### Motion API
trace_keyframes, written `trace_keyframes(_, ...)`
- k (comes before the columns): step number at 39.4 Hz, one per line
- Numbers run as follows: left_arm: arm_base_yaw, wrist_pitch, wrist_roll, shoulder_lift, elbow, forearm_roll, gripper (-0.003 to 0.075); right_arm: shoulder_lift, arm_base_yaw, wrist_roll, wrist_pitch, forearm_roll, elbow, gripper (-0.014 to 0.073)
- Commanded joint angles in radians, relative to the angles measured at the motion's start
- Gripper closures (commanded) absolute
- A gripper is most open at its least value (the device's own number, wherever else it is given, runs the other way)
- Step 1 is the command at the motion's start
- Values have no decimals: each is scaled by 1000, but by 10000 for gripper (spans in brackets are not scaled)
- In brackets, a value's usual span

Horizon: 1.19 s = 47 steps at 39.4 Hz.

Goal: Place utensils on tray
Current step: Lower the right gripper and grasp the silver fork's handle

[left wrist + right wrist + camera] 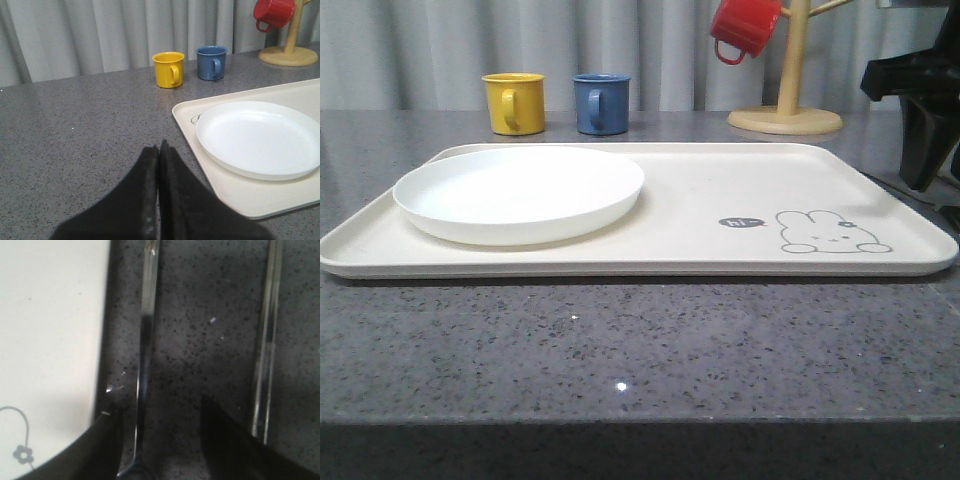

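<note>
Cream tray, steel utensils beside it

Polished metal utensils lie on speckled stone-like countertop (faintly glossy) beside the smooth matt cream tray

- I see the plate lying on the tray's left half.
- Two mugs stand side by side behind the tray on the worktop.
- The mug stand sits behind the tray, right.
- Two utensils lie beside the tray's edge.

Front cam low, level w/ tray, left wrist shares it, right wrist close-up
</note>
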State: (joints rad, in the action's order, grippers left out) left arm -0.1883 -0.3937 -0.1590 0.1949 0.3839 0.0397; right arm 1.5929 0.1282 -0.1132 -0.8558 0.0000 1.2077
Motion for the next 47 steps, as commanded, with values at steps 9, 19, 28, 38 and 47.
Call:
trace_keyframes(9,4,84,8,11,27,9,738,6,2,11,90,0,33,253)
trace_keyframes(19,4,84,8,11,27,9,738,27,2,11,79,0,33,405)
trace_keyframes(28,4,84,8,11,27,9,738,28,2,11,66,0,33,590)
trace_keyframes(38,4,84,8,11,27,9,738,-10,1,-88,-14,-77,67,636)
trace_keyframes(47,4,84,8,11,27,9,738,-64,20,-159,-182,-133,168,634)
